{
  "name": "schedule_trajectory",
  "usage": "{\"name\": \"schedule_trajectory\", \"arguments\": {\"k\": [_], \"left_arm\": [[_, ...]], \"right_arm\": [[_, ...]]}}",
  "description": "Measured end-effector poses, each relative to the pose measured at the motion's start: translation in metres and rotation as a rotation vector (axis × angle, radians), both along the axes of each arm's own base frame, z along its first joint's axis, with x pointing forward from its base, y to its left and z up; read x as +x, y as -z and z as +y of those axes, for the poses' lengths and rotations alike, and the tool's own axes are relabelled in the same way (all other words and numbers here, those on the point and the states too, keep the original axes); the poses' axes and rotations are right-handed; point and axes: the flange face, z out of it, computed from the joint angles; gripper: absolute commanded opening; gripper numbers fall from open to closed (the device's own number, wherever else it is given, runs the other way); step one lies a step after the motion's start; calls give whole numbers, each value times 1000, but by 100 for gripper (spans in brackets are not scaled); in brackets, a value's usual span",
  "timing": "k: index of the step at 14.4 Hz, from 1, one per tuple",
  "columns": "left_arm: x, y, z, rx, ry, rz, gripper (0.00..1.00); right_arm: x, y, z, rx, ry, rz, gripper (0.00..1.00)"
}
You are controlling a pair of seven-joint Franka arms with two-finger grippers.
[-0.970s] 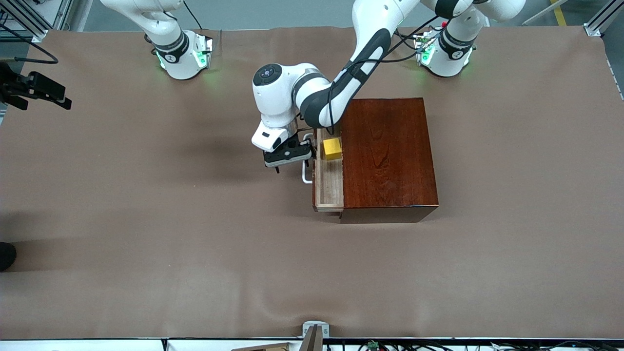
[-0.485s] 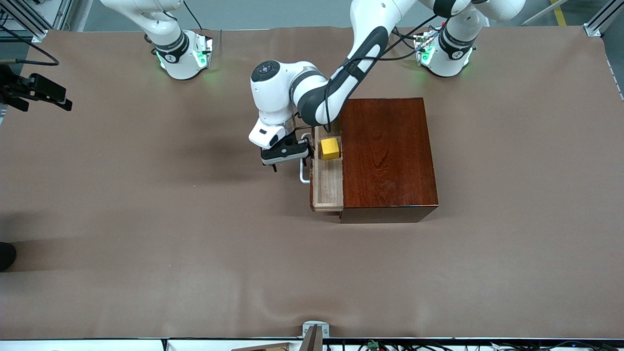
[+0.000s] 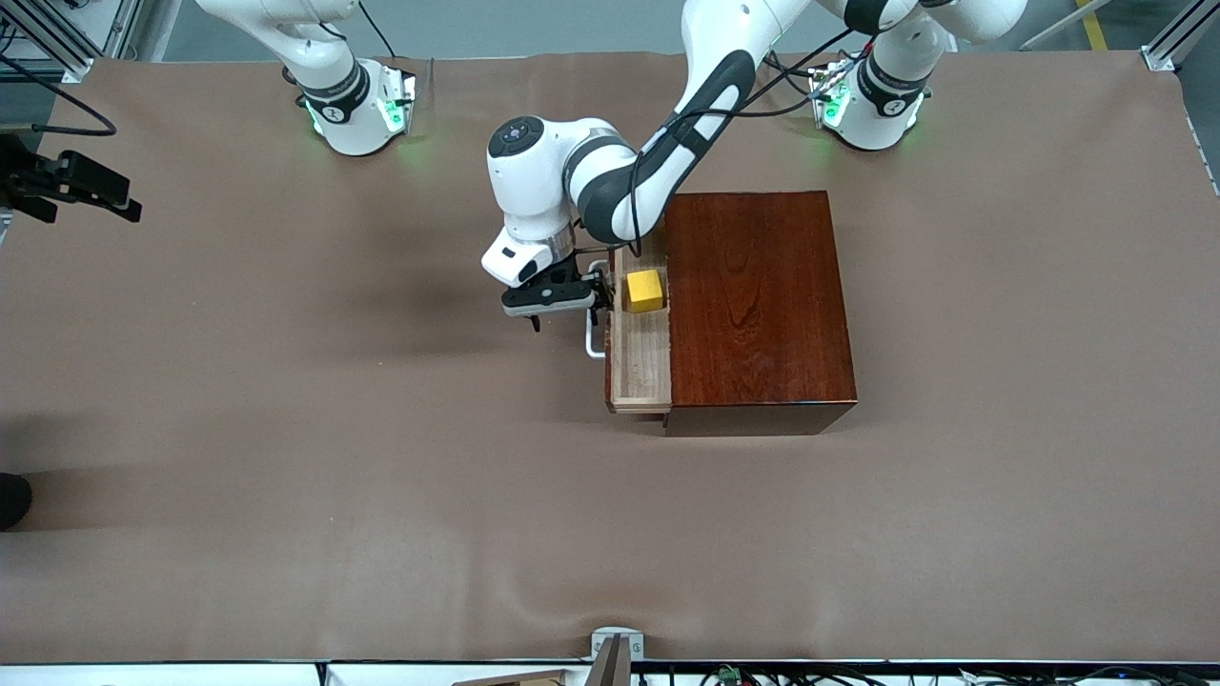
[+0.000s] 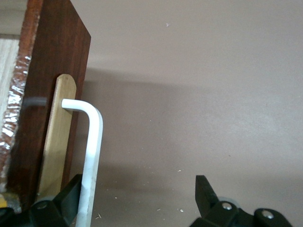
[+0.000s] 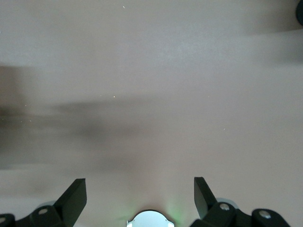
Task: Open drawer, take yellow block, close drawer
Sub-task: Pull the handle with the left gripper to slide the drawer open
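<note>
The glossy mahogany box (image 3: 758, 305) stands mid-table with its drawer (image 3: 640, 367) pulled partly out toward the right arm's end. The yellow block (image 3: 644, 290) lies in the drawer's pale-wood tray, at the end farther from the front camera. My left gripper (image 3: 569, 312) hangs open in front of the drawer, low over the table. The white handle (image 4: 92, 151) runs just inside one of its fingers (image 4: 71, 196), next to the dark drawer front (image 4: 52, 71). My right gripper (image 5: 139, 182) waits open over bare table at the right arm's end (image 3: 88, 205).
The brown table cover (image 3: 381, 476) spreads wide around the box. A dark object (image 3: 11, 500) sits at the table's edge at the right arm's end. A metal bracket (image 3: 615, 648) stands at the edge nearest the front camera.
The left gripper has shifted a little toward the right arm's end, and the drawer with the yellow block has slid slightly farther out. The right arm has barely moved.
</note>
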Motion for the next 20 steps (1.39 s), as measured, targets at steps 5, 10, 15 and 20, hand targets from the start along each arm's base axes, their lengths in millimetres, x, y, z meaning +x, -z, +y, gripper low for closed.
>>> {"name": "schedule_trajectory", "arguments": {"k": [5, 10, 15, 20], "left_arm": [[-3, 1, -1, 15, 30, 6, 100], [-7, 2, -2, 33, 64, 17, 100], [-3, 0, -1, 19, 63, 49, 100], [2, -2, 2, -4, 40, 72, 100]], "right_arm": [[13, 16, -3, 0, 4, 5, 100], [19, 23, -3, 1, 3, 16, 100], [22, 28, -11, 2, 17, 23, 100], [23, 29, -12, 3, 20, 25, 100]]}}
